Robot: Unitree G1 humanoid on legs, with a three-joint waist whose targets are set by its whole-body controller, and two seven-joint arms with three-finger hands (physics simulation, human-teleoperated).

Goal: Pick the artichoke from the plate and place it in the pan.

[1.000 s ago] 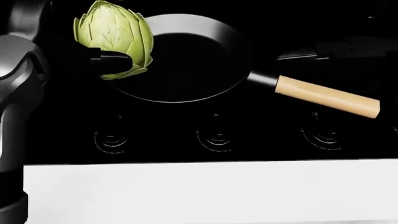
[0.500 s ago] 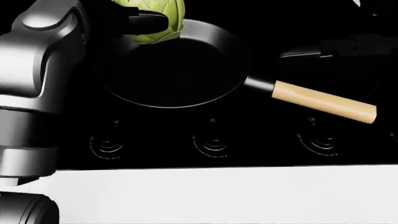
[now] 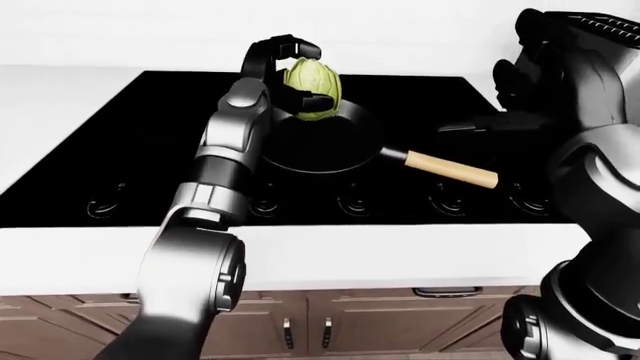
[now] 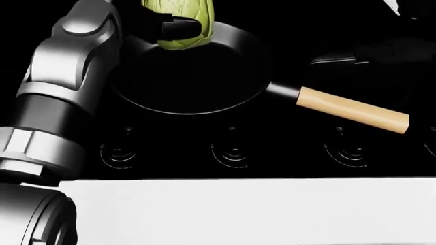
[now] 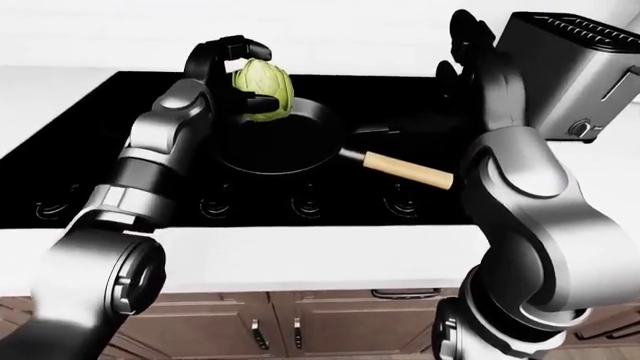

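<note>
A green artichoke (image 3: 314, 88) hangs in the air over the far left rim of the black pan (image 3: 318, 148), with my left hand (image 3: 298, 76) shut on it, dark fingers arching over its top and under its side. The head view cuts the artichoke (image 4: 182, 24) off at the top edge, above the pan's rim (image 4: 198, 112). The pan's wooden handle (image 3: 450, 169) points right. My right hand (image 5: 468, 46) is raised to the right of the pan, fingers spread, holding nothing. No plate shows in any view.
The pan sits on a black cooktop (image 3: 130, 135) with burner marks (image 4: 231, 153) along its near edge. A white counter (image 3: 380, 247) borders it, with brown cabinets (image 3: 380, 322) below. A metal toaster (image 5: 575, 67) stands at the right.
My left arm has carried the artichoke rightward and toward the top of the head view, from beside the pan to over its rim. More of the arm now fills the left side.
</note>
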